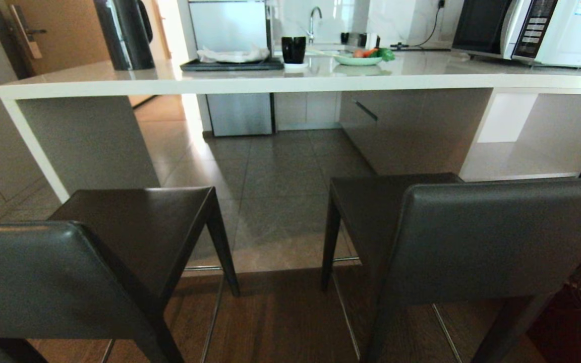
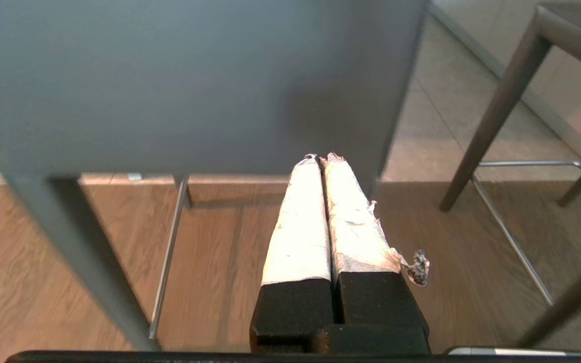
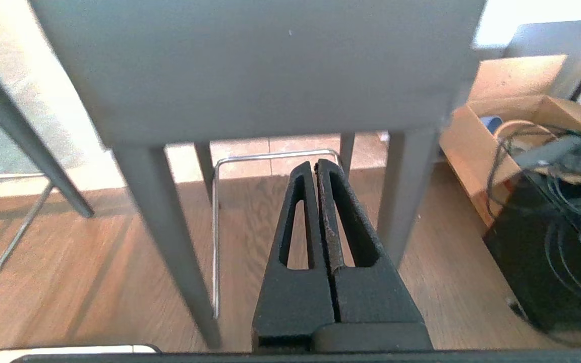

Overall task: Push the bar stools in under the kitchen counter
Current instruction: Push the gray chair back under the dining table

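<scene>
Two stools, left [image 1: 134,237] at 7 o'clock, right [image 1: 452,242] at 5, stand short of your counter [image 1: 290,80] | left gripper [image 2: 321,166], right gripper [image 3: 315,169] pressed together, empty | risk: push the backrest high or off-centre and a stool may tip or twist at the floor seam.

Camera arrangement: one head view and two wrist views, all close behind the two bar stools.

The head camera looks forward and down over both backrests toward the kitchen counter [image 1: 290,80]. Each wrist camera faces one backrest at close range: left stool [image 2: 169,85], right stool [image 3: 260,70]. All three views share the stools and the wooden floor [image 1: 280,322].
</scene>
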### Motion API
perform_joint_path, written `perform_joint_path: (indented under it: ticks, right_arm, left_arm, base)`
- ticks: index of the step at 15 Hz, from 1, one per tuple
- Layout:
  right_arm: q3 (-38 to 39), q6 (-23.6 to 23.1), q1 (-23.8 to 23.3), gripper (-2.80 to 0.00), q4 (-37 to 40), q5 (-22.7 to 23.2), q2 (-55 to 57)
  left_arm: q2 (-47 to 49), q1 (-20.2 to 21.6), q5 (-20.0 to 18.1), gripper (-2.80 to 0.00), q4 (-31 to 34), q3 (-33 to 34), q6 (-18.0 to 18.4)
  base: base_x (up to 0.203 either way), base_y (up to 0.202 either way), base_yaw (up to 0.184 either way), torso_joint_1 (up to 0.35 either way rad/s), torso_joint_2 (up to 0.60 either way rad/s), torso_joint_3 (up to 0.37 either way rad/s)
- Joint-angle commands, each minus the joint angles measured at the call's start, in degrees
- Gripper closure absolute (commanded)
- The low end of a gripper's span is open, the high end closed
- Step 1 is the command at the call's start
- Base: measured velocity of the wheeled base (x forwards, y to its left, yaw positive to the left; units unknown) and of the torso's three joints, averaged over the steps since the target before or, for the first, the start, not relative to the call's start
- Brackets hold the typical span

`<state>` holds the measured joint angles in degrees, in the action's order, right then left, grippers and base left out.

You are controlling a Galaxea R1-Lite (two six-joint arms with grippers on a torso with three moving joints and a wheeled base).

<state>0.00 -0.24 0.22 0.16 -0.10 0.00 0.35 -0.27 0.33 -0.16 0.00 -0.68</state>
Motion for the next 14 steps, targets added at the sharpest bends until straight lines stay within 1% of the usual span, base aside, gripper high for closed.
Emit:
perform_joint_path:
  ticks: [1, 4, 5, 11, 14]
  right_arm:
    - [0.0, -0.02, 0.04, 0.0, 0.02, 0.04, 0.0]
    - [0.0, -0.02, 0.04, 0.0, 0.02, 0.01, 0.0]
    - [0.0, -0.02, 0.04, 0.0, 0.02, 0.01, 0.0]
    - [0.0, -0.02, 0.04, 0.0, 0.02, 0.01, 0.0]
    - [0.0, -0.02, 0.04, 0.0, 0.02, 0.03, 0.0]
  left_arm:
    - [0.09, 0.0, 0.02, 0.0, -0.02, 0.0, -0.02]
    - [0.09, 0.0, 0.02, 0.0, -0.02, 0.0, -0.02]
    - [0.09, 0.0, 0.02, 0.0, -0.02, 0.0, -0.02]
    - [0.09, -0.08, 0.02, 0.0, -0.02, 0.0, -0.02]
    - [0.09, 0.0, 0.02, 0.0, -0.02, 0.0, -0.02]
  base:
    - [-0.198, 0.0, 0.002, -0.002, 0.0, 0.002]
    - [-0.188, 0.0, 0.001, -0.001, 0.0, -0.002]
    - [-0.075, 0.0, -0.008, 0.0, 0.01, 0.005]
    - [0.0, 0.0, 0.0, 0.0, 0.0, 0.0]
    - [0.005, 0.126, 0.004, 0.003, 0.0, -0.001]
